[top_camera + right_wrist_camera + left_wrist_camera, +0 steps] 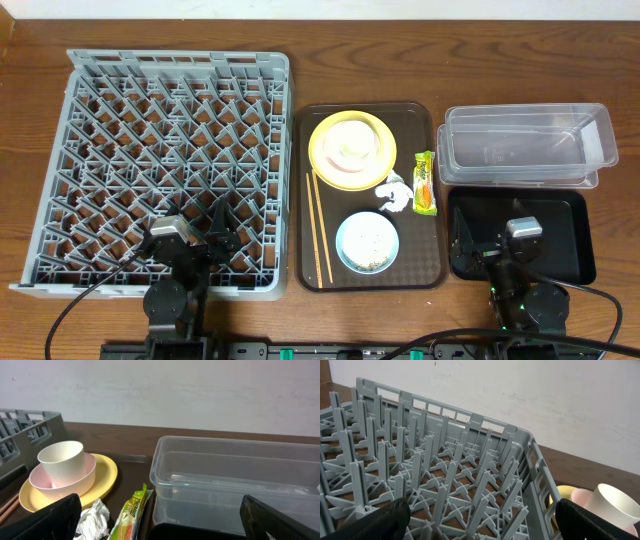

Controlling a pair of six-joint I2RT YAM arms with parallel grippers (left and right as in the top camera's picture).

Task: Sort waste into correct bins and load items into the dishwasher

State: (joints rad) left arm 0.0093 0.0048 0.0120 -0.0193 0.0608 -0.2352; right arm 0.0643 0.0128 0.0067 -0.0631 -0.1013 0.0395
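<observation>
Start of task by the look: nothing sorted or loaded yet. L claw (487, 522) is spread wide, empty, over near edge of grey rack (165, 165). R claw (165, 517) is likewise released, empty, over black tray (565, 225). All task things are on brown tray (415, 250): tissue (396, 193), wrapper (424, 183), crumbs (368, 240) in blue bowl (342, 243), plate (320, 160) w/ cup (61, 457), chopsticks (318, 228). Next move prob. calls for R claw to be taken left over the tray lip to the wrapper. Wrapper lies just beside that lip, tissue close by, so little side room. Clear tub (525, 145) walls are high and drops are best made from above. Rack pegs are unoccupied.
</observation>
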